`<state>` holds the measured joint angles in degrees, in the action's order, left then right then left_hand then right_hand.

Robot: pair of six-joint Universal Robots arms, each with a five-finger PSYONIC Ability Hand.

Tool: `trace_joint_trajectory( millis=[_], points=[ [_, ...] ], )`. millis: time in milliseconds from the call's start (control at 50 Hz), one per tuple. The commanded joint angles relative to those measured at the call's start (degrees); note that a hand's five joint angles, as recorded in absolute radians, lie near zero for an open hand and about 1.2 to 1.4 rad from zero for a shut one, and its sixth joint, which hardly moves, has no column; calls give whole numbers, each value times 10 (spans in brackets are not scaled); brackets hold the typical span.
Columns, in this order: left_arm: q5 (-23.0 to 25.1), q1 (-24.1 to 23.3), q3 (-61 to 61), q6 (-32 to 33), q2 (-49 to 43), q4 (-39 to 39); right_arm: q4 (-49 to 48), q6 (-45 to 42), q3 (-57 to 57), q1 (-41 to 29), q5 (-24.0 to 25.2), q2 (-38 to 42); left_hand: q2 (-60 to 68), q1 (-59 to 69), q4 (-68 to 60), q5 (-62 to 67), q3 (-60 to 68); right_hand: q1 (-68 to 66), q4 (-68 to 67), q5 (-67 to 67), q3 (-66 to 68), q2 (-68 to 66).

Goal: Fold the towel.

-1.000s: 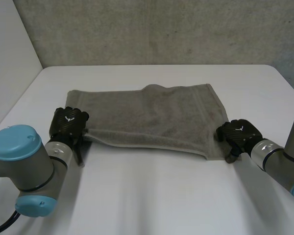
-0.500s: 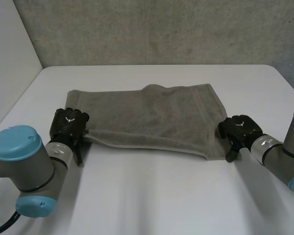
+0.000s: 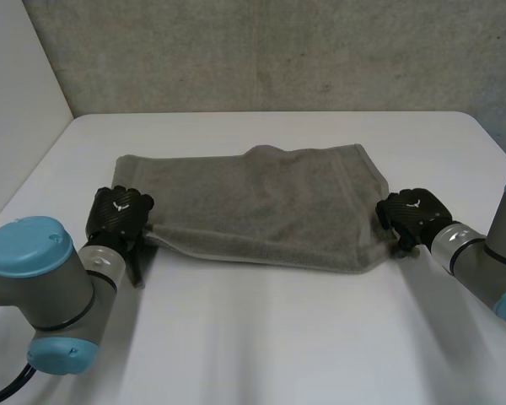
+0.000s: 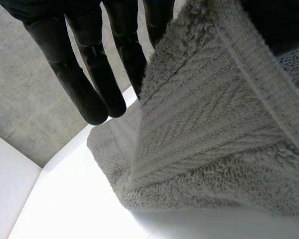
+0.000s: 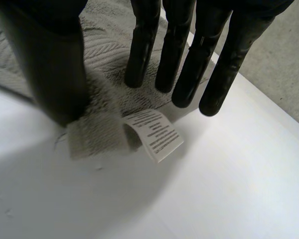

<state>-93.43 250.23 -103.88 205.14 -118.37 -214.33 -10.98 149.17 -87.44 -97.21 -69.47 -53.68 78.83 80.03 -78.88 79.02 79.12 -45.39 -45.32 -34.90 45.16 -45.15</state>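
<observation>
Lying flat on the white table (image 3: 261,337), the grey towel (image 3: 261,211) is spread with its long axis running from one hand to the other. Its near left corner is pinched between the straight fingers and thumb of the left hand (image 3: 118,213). The right hand (image 3: 411,218) is lifting the near right corner between its straight fingers and thumb. A white label (image 5: 154,133) sticks out there (its print cannot be read).

Head view taken from high behind, faced down over white table (image 3: 261,337) toward concrete wall (image 3: 261,51); whole towel (image 3: 253,202) covered. Left wrist view set close on left hand (image 4: 84,84), aimed along palm at raised towel corner. Right wrist view set likewise close on right hand (image 5: 194,59), label (image 5: 157,134) seen. Towel and table shared by all views.
</observation>
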Motion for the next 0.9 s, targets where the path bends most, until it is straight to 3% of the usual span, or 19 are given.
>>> trace_joint_trajectory(
  millis=[20, 120, 200, 280, 340, 700, 900],
  points=[
    [-1, 0, 0, 0, -1, 1, 0, 2, 3, 1, 3, 11, -91, -103, 91, -193, -94, -346, -347, -351, 348, -349],
    [-1, 0, 0, 1, -1, 1, -4, 31, -2, 6, 3, -2, -96, -108, 96, -198, -99, -346, -347, -351, 348, -349],
    [-1, 0, 0, 2, -2, 0, -18, 113, -15, 13, 2, -47, -151, -163, 152, -253, -154, -346, -347, -351, 348, -349],
    [-2, 0, 0, 3, -6, -2, -40, 147, -26, 19, 1, -61, -387, -399, 388, -489, -390, -346, -347, -351, 348, -349],
    [-4, 0, 3, 6, -12, -3, -53, 154, -34, 29, -1, -64, -477, -489, 478, -579, -480, -346, -347, -351, 348, -349],
    [-7, 4, 21, 13, -36, -6, -106, 162, -71, 107, -28, -87, -499, -511, 500, -601, -502, -346, -347, -351, 348, -349],
    [-22, 7, 10, 13, -6, -6, -116, 163, -77, 113, -42, -98, -494, -506, 495, -596, -497, -346, -347, -351, 348, -349]
  ],
)
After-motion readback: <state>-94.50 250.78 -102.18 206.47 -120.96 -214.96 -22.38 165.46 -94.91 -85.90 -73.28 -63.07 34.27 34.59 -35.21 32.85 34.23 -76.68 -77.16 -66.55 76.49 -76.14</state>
